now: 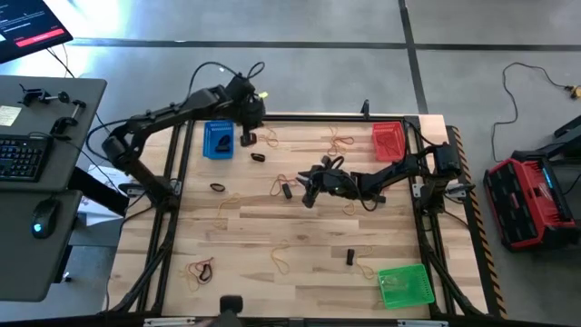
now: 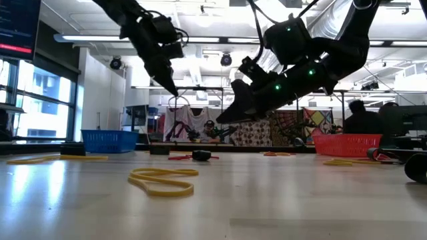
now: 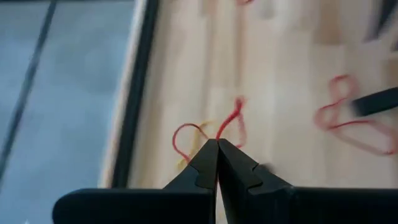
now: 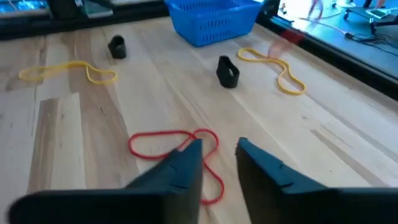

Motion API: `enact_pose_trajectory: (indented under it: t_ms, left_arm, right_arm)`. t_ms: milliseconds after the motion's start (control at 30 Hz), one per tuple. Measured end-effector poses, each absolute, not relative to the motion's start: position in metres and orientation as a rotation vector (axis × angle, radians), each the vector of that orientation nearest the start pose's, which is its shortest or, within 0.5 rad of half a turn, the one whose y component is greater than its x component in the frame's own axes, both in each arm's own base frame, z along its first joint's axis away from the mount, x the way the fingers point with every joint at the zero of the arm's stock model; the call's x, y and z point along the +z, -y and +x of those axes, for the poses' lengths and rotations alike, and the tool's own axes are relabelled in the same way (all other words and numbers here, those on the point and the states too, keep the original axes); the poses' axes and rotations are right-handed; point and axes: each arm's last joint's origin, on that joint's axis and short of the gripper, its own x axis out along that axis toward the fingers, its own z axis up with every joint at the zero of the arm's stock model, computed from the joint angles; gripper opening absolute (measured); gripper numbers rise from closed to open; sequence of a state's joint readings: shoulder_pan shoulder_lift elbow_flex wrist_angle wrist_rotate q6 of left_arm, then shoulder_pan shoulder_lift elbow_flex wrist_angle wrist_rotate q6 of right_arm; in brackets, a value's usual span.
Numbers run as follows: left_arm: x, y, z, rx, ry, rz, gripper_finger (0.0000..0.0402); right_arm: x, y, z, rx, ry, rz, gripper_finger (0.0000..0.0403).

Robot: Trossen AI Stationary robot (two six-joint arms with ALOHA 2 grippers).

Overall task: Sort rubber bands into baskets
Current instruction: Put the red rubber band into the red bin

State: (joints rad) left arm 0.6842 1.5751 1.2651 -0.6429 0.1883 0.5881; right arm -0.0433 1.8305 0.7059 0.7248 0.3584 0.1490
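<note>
Black left gripper (image 3: 217, 149) pressed together — raised beside blue basket (image 1: 218, 140), right gripper (image 4: 219, 155) spread over red rubber band (image 4: 163, 142).

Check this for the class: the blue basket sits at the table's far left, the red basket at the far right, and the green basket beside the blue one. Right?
Not quite. The high view shows the green basket at the near right corner, far from the blue basket. The red basket placement is correct.

My left gripper (image 1: 247, 136) hangs just beside one basket (image 1: 218, 140) near the table's (image 1: 272, 227) far left. My right gripper (image 1: 307, 195) hovers mid-table over rubber bands (image 4: 177, 152), two other baskets (image 1: 388, 140) along the right edge.
</note>
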Motion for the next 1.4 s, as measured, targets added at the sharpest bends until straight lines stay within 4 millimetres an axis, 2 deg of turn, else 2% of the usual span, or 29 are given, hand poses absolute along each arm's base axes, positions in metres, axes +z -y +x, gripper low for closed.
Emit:
enact_pose_trajectory:
  t_ms: [167, 267, 467, 667, 800, 1033, 1400]
  left_arm:
    - [0.258, -0.179, 0.257, 0.156, -0.856, 0.139, 0.0]
    - [0.246, -0.164, 0.259, 0.144, -0.811, 0.138, 0.0]
    - [0.227, -0.136, 0.272, 0.112, -0.7, 0.131, 0.0]
    - [0.219, -0.113, 0.284, 0.058, -0.621, 0.149, 0.0]
    - [0.214, -0.108, 0.284, 0.05, -0.614, 0.143, 0.0]
    - [0.201, -0.105, 0.278, 0.041, -0.599, 0.132, 0.0]
    - [0.186, -0.1, 0.272, 0.011, -0.601, 0.107, 0.0]
  right_arm:
    - [0.134, 0.025, 0.337, -0.412, -0.3, 0.034, 0.0157]
    - [0.139, 0.025, 0.338, -0.405, -0.257, -0.006, 0.0181]
    - [0.146, 0.025, 0.344, -0.402, -0.216, -0.005, 0.0192]
    - [0.159, 0.022, 0.364, -0.398, -0.318, -0.012, 0.0193]
    - [0.166, 0.017, 0.372, -0.431, -0.388, -0.08, 0.0193]
    - [0.169, 0.007, 0.376, -0.416, -0.431, -0.082, 0.0193]
    - [0.169, 0.007, 0.375, -0.472, -0.443, -0.142, 0.0193]
